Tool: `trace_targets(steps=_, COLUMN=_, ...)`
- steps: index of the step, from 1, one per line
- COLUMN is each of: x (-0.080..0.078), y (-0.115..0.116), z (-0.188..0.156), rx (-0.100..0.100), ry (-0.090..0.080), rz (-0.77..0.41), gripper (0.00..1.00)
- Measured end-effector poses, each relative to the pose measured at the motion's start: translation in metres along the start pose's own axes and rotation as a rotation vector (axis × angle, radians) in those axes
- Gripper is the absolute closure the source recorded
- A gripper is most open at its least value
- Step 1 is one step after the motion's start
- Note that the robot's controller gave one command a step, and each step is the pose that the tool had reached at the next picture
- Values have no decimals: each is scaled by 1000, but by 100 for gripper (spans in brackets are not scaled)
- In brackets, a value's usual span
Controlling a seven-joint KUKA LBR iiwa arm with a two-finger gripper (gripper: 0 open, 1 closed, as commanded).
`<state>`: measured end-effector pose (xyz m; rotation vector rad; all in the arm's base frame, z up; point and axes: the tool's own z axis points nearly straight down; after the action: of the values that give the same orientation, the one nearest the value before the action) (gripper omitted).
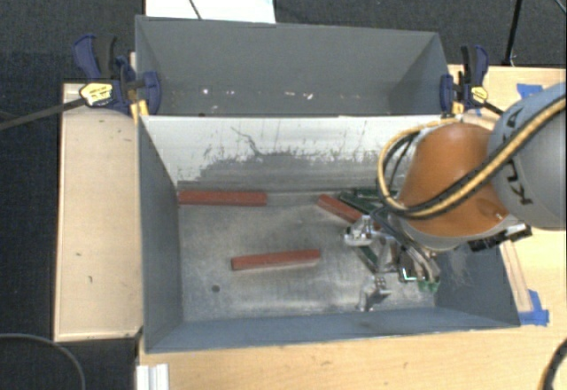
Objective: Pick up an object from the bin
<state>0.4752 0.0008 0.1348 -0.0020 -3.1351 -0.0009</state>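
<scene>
— Well, where was the gripper [376,289]?
— Lower right of the bin [159,229], near a tilted reddish-brown bar [339,206] (a second bar [275,261] lay at centre). Open or closed, I couldn't tell.

The grey sheet-metal bin [164,229] has a matt finish, and its floor and rear wall are scuffed and scratched pale. The flat reddish-brown bars [275,261] look matt and smooth; wood or plastic cannot be told. The rounded orange wrist cover [443,180] is smooth and glossy — the gripper [376,286] shows bright bare metal.
</scene>
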Motion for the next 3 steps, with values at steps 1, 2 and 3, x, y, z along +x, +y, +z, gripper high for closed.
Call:
trace_targets(steps=1, x=-1, y=0, z=-3, rx=0, ry=-5, rz=0, gripper=0)
trace_targets(steps=2, x=-11, y=38, z=0, rx=0, ry=-10, rz=-9, gripper=0)
trace_targets(steps=3, x=-71, y=57, z=57, rx=-1, ry=-18, rz=-38, gripper=100)
